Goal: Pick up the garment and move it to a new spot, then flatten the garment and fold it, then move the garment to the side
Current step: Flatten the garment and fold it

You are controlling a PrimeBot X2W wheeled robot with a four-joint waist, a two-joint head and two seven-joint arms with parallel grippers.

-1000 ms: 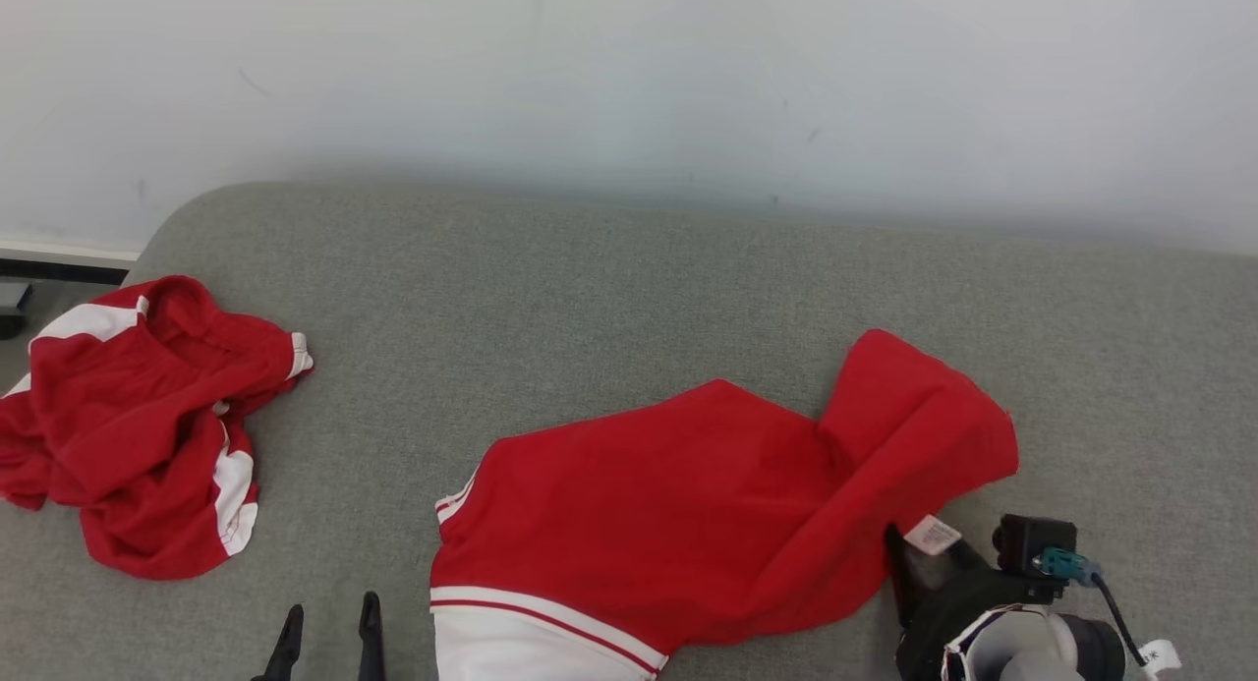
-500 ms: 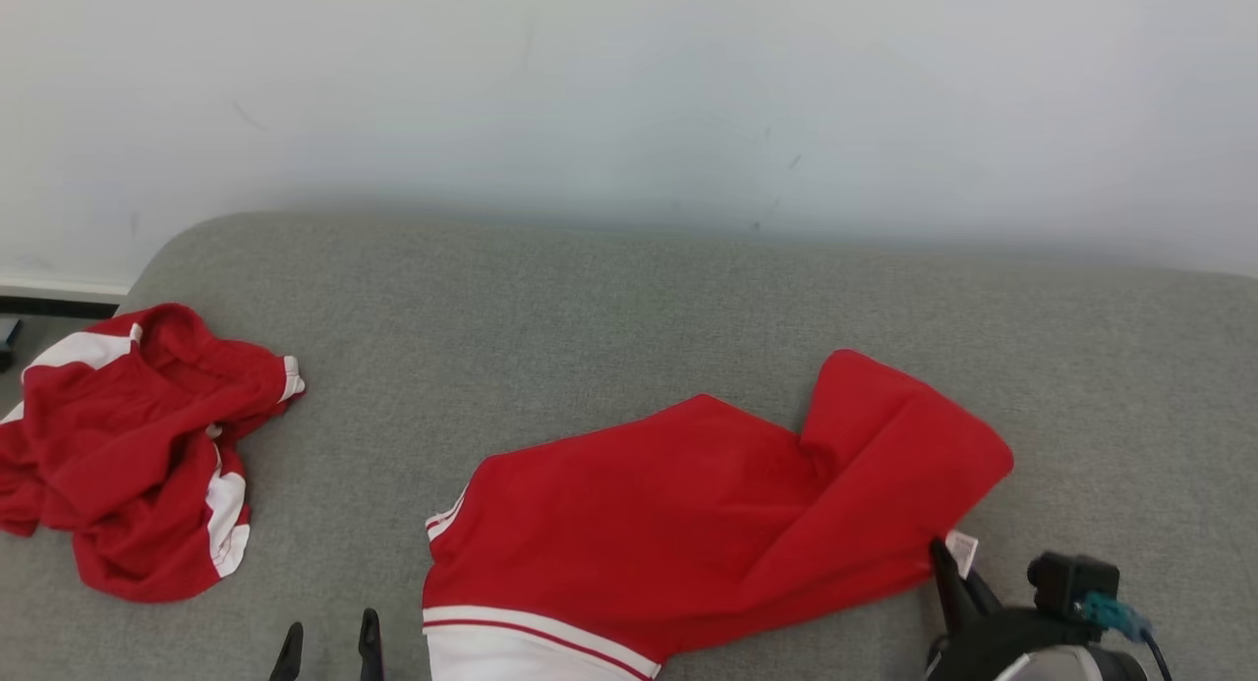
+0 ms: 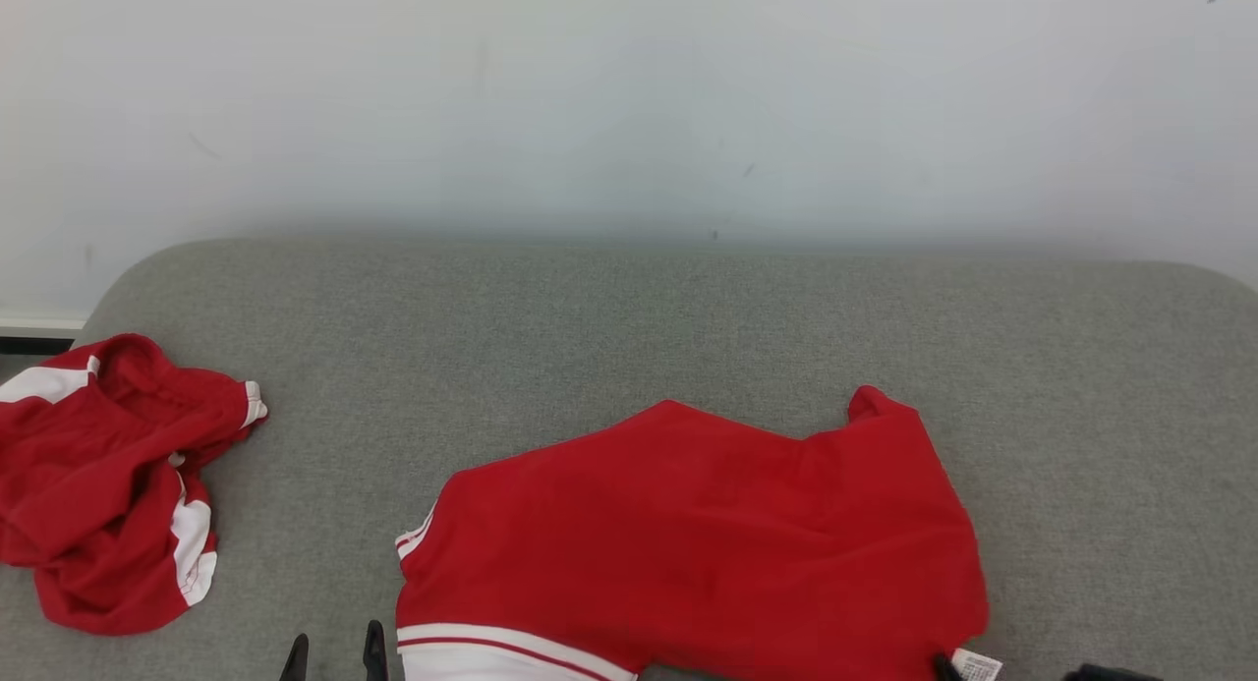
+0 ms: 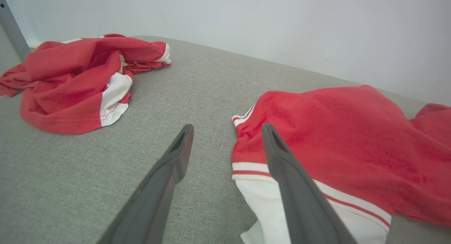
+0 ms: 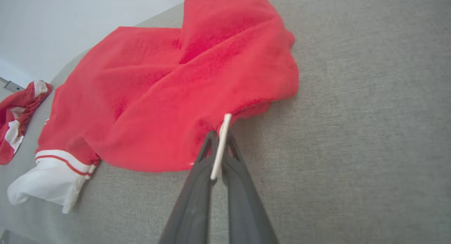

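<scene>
The garment (image 3: pixel 688 524), red with a white striped band, lies spread on the grey cushion (image 3: pixel 629 327). My right gripper (image 5: pixel 220 135) is shut on its near right corner, with the white label (image 5: pixel 219 149) pinched between the fingers. In the head view that corner and label (image 3: pixel 978 665) sit at the bottom edge. My left gripper (image 4: pixel 227 129) hovers open just left of the garment's (image 4: pixel 345 149) white band (image 4: pixel 260 198), holding nothing. Its fingertips (image 3: pixel 374 647) show at the bottom of the head view.
A second red and white garment (image 3: pixel 98 484) lies crumpled at the cushion's far left, also seen from the left wrist (image 4: pixel 70 82). A white wall (image 3: pixel 629 101) stands behind the cushion. Bare grey cushion stretches to the right of the held corner (image 5: pixel 370 113).
My right gripper closed on the labelled corner and drew the folded-over flap back toward the near edge, so the garment lies flatter. The head camera has also shifted. The left gripper stays open.
</scene>
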